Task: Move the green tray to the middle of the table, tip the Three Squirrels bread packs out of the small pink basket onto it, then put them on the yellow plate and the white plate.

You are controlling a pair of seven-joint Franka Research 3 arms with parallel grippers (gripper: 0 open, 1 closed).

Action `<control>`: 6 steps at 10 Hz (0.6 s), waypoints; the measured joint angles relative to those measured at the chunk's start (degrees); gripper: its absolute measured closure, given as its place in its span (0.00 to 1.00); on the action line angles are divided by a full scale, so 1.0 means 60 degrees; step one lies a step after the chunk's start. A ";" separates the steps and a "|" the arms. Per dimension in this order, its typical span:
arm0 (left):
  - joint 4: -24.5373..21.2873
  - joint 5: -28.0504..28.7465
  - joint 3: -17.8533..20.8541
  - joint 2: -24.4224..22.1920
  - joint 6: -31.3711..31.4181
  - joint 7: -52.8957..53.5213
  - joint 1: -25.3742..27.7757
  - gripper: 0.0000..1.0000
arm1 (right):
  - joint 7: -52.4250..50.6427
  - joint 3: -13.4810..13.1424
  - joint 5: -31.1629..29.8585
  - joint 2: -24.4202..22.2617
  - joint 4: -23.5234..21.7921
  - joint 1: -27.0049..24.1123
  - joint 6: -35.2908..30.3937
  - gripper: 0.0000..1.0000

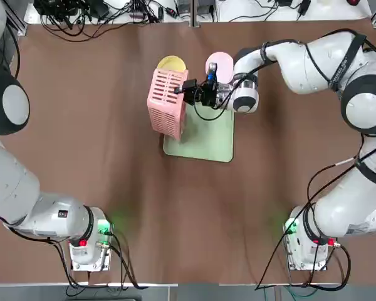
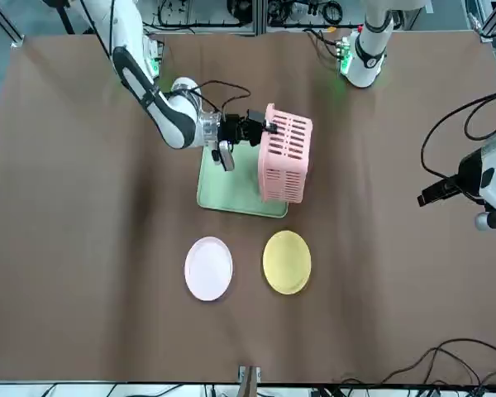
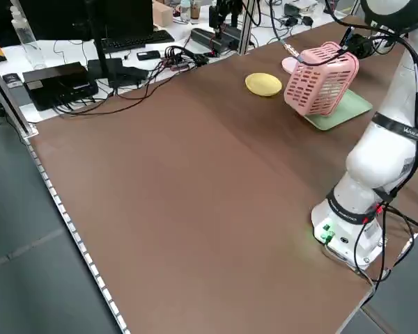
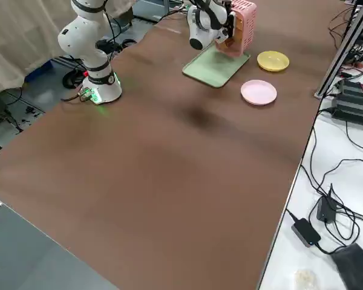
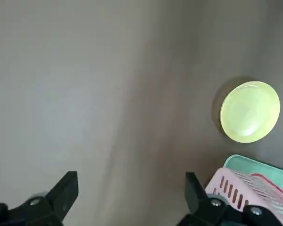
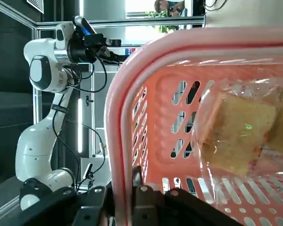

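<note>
While my right fingers (image 1: 191, 91) pinch the rim of the slatted pale pink plastic basket (image 1: 167, 103), tipped over the flat mint-green tray (image 1: 208, 139), clear bread packs (image 6: 236, 134) inside could spill past it if I tilt too quickly.

basket (image 1: 167, 103) tipped over tray (image 1: 208, 138), plates (image 1: 172, 63) beyond, packs (image 6: 236, 134) inside

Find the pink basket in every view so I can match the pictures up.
Top: pink basket tipped on its side, left of centre, over the tray's left edge.
Front: centre, right of the right pincer.
Left side: upper right.
Right side: top centre.
Left wrist: lower right corner.
Right wrist: fills the centre and right, bread pack inside.
Shared landmark: green tray beneath it.
</note>
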 joint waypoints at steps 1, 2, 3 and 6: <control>-0.0001 0.0000 0.0000 0.0000 0.0000 0.0000 0.0000 0.00 | -0.0061 0.0000 0.0001 0.0100 0.0009 0.0006 -0.0017 0.92; -0.0002 0.0000 0.0000 0.0000 0.0000 0.0000 0.0000 0.00 | -0.0120 0.0000 0.0004 0.0152 0.0013 0.0008 -0.0132 0.92; -0.0006 0.0000 0.0000 0.0000 0.0000 0.0000 0.0000 0.00 | -0.0176 0.0000 0.0007 0.0185 0.0009 0.0013 -0.0281 0.92; -0.0014 0.0000 0.0000 0.0004 0.0000 -0.0001 0.0000 0.00 | -0.0216 -0.0049 0.0026 0.0235 -0.0134 0.0017 -0.0575 0.92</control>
